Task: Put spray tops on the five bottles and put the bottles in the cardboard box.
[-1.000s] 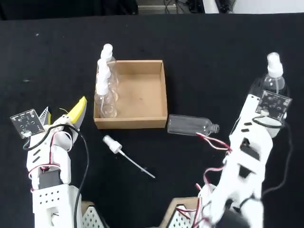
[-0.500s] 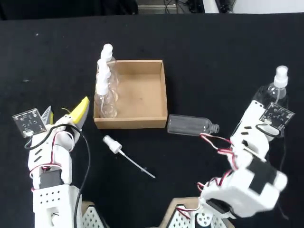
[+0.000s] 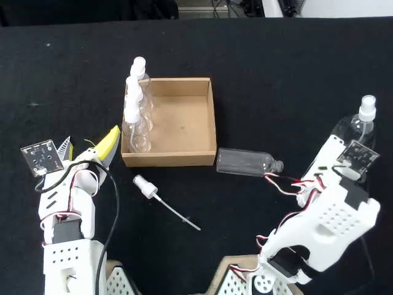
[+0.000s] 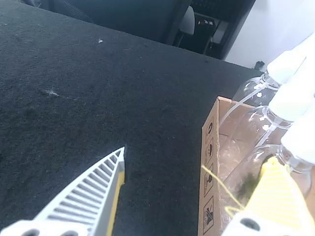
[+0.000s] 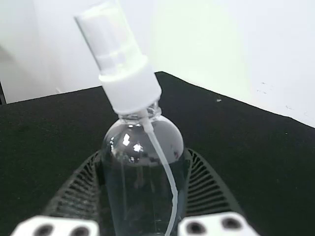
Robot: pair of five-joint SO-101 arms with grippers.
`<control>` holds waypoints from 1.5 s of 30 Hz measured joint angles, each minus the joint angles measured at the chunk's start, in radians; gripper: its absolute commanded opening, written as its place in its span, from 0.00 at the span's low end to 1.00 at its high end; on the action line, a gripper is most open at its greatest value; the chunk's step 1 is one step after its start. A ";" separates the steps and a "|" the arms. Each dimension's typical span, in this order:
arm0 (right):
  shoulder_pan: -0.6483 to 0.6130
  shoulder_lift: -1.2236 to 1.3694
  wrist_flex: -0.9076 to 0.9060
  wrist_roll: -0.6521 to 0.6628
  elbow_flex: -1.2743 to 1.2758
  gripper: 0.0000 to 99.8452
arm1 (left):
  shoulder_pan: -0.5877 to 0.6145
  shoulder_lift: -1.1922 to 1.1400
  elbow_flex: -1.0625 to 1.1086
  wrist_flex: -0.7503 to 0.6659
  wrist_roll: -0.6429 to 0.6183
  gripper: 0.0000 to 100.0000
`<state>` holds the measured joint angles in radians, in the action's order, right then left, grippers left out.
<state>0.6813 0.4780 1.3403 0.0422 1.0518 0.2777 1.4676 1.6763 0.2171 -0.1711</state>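
Observation:
The cardboard box (image 3: 184,158) sits mid-table with three capped spray bottles (image 3: 136,117) standing along its left wall; the same bottles (image 4: 275,123) and the box (image 4: 210,162) appear in the left wrist view. A bare bottle (image 3: 245,162) lies on its side by the box's front right corner. A loose spray top (image 3: 146,187) with its long tube lies in front of the box. My right gripper (image 3: 355,136) (image 5: 142,196) is shut on a capped bottle (image 3: 363,120) (image 5: 140,157), held upright at the far right. My left gripper (image 3: 86,146) (image 4: 192,196) stands open left of the box.
A black cloth (image 3: 276,67) covers the table. A dark chair (image 4: 147,19) stands beyond the table's far edge. Red and white cables (image 3: 285,184) hang from the right arm near the lying bottle.
The right arm has drawn back toward the front right, carrying its capped bottle with it. The left arm has shifted slightly toward the box.

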 measured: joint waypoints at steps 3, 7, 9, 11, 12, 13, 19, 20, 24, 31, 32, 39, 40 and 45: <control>0.000 0.032 0.052 0.000 0.002 0.01 | 0.000 0.000 0.000 0.000 0.000 0.37; 0.000 0.064 0.087 0.000 0.002 0.02 | 0.000 0.000 0.000 0.000 0.000 0.37; 0.000 0.071 0.091 0.000 0.000 0.02 | 0.000 0.000 0.000 0.000 0.000 0.37; 0.000 0.071 0.094 0.000 0.000 0.07 | 0.000 0.000 0.000 0.000 0.000 0.37; 0.000 0.071 0.094 0.005 0.000 0.10 | 0.000 0.000 0.000 0.000 0.000 0.37; -0.002 0.071 0.094 0.017 0.000 0.13 | 0.000 0.000 0.000 0.000 0.000 0.37; -0.012 0.071 0.094 0.081 0.000 0.19 | 0.000 0.000 0.000 0.000 0.000 0.37; -0.015 0.071 0.094 0.084 0.000 0.19 | 0.000 0.000 0.000 0.000 0.000 0.37; -0.018 0.071 0.094 0.084 0.000 0.19 | 0.000 0.000 0.000 0.000 0.000 0.37; -0.018 0.071 0.094 0.091 0.000 0.19 | 0.000 0.000 0.000 0.000 0.008 0.37; -0.018 0.071 0.094 0.091 0.000 0.19 | 0.000 0.000 0.000 0.000 0.020 0.37; -0.020 0.071 0.094 0.091 0.000 0.31 | 0.000 0.000 0.000 0.000 0.064 0.37; -0.020 0.071 0.094 0.091 0.000 0.33 | 0.000 0.000 0.000 0.000 0.064 0.37; -0.020 0.072 0.094 0.091 0.000 0.33 | 0.000 0.000 0.000 0.000 0.064 0.37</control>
<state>0.6613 0.5501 1.4339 0.1327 1.0518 0.2777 1.4676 1.6763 0.2171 -0.1066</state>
